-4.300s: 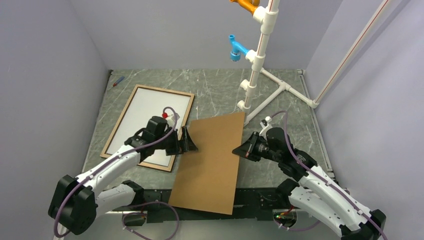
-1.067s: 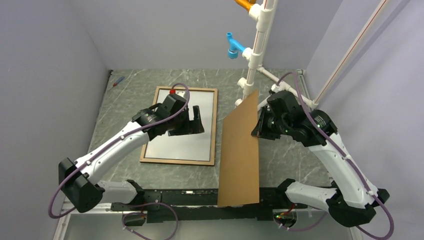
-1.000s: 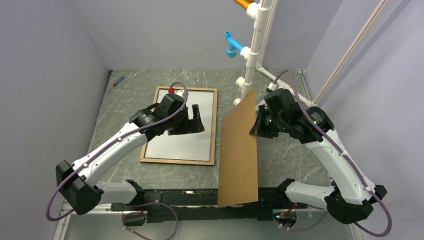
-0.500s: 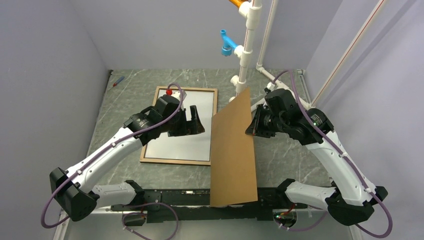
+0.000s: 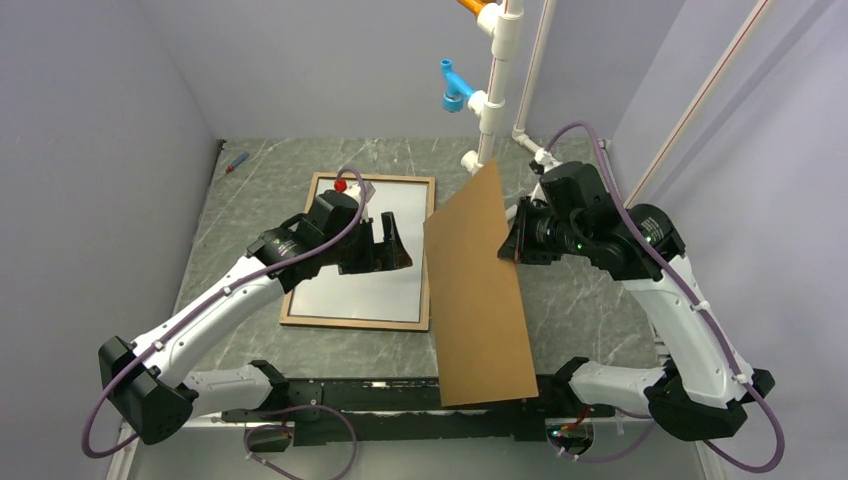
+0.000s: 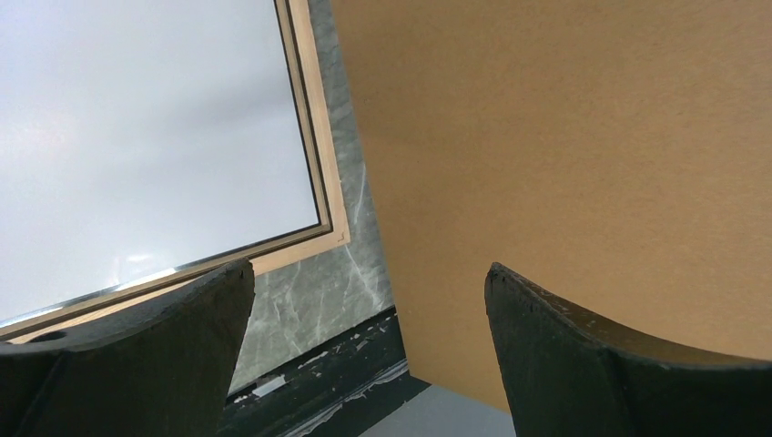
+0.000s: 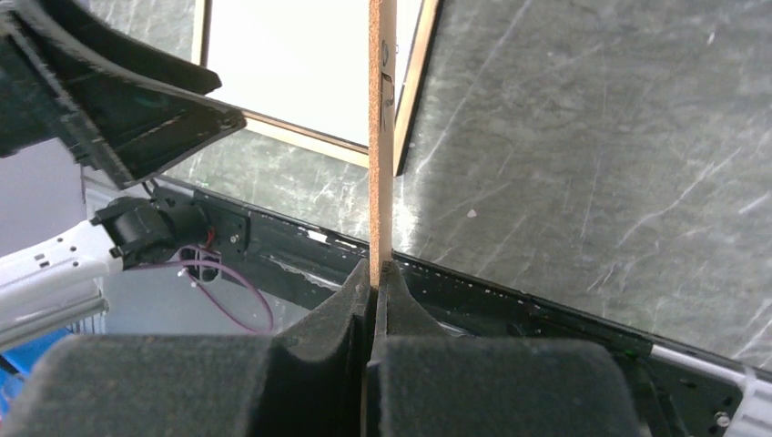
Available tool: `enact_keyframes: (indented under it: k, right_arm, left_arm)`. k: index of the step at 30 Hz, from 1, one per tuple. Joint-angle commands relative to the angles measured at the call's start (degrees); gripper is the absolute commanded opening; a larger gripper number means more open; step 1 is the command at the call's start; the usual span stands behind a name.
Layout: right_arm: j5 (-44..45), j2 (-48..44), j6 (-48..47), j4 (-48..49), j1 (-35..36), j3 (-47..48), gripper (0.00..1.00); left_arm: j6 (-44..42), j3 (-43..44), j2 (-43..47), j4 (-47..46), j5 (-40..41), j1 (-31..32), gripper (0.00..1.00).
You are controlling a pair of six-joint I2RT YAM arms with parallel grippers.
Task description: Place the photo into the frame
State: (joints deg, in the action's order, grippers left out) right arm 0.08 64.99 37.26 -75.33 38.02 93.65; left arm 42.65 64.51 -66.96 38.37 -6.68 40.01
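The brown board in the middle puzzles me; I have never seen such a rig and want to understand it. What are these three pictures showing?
Two white robot arms are bolted at the near edge of a dark green table. The wide picture looks down from above and behind them. The other two come from small cameras on each wrist, so you see each arm's own fingers. The right end effector is shut on the edge of a plain brown board, holding it raised and tilted. The left end effector is open and empty, above a light wooden frame lying flat with a white surface inside. A white pipe stand stands at the back.
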Motion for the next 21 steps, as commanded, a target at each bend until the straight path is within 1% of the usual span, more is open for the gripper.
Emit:
enact_keyframes:
  k: [1,7,12,15,18,21]
  right_arm:
    - [-4.09,3.29,-7.6,-1.78,0.03,8.54,0.0]
    - [-3.79,5.72,-9.92,-3.64,0.04,11.53,0.0]
    - [1.59,10.3,-12.97,-7.99,0.04,17.97,0.0]
    - [2.98,12.84,-14.18,-9.24,-0.04,21.03,0.0]
    - [1.99,14.05,-14.37,-7.97,0.12,21.03,0.0]
    - [1.75,13.97,-13.65,-6.07,0.07,18.98,0.0]
  left_arm:
    - [-0.43,-0.17,1.13,-1.89,-1.06,-0.44,0.99]
    - [-0.2,-0.12,1.98,-1.96,-1.23,-0.54,0.99]
    - [-0.41,0.0,2.29,-1.9,-1.46,-0.55,0.99]
    - [-0.25,0.09,1.77,-2.08,-2.16,-0.62,0.99]
    - [0.33,0.08,1.64,-3.14,-3.89,-0.62,0.99]
    - [1.46,-0.69,2.13,-5.24,-5.39,-0.63,0.99]
